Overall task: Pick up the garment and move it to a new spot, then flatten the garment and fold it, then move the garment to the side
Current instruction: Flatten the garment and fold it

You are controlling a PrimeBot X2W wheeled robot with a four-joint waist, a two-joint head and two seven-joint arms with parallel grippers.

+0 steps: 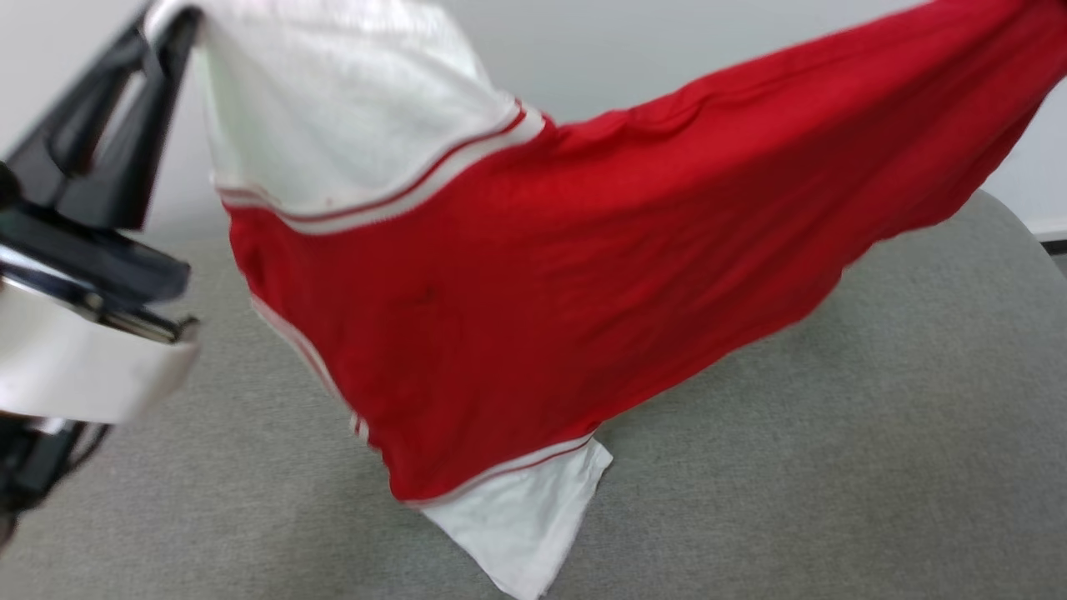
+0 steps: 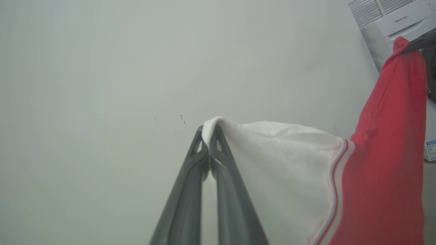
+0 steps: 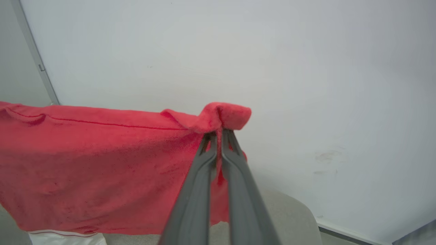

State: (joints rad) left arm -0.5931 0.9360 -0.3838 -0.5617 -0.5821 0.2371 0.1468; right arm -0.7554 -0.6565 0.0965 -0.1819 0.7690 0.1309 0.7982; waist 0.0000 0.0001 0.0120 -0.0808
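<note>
1. The garment [image 1: 517, 292] hangs in the air over the grey table [image 1: 834, 467]. It is stretched between the two grippers, with its red body spread wide and sagging in the middle.
2. Its upper sleeve [image 1: 333, 108], white with striped trim, sits at the left end.
3. Its lower sleeve [image 1: 525, 517] dangles lowest, over the table; whether it touches the table I cannot tell.
4. The left gripper [image 2: 208, 134] has its fingers pressed together, pinching the tip of the upper sleeve.
5. The right gripper [image 3: 218, 134] is clamped on a bunched red edge at the garment's other end.
6. A pale wall [image 3: 306, 68] stands behind, and a white appliance [image 2: 391, 23] stands against it.
</note>
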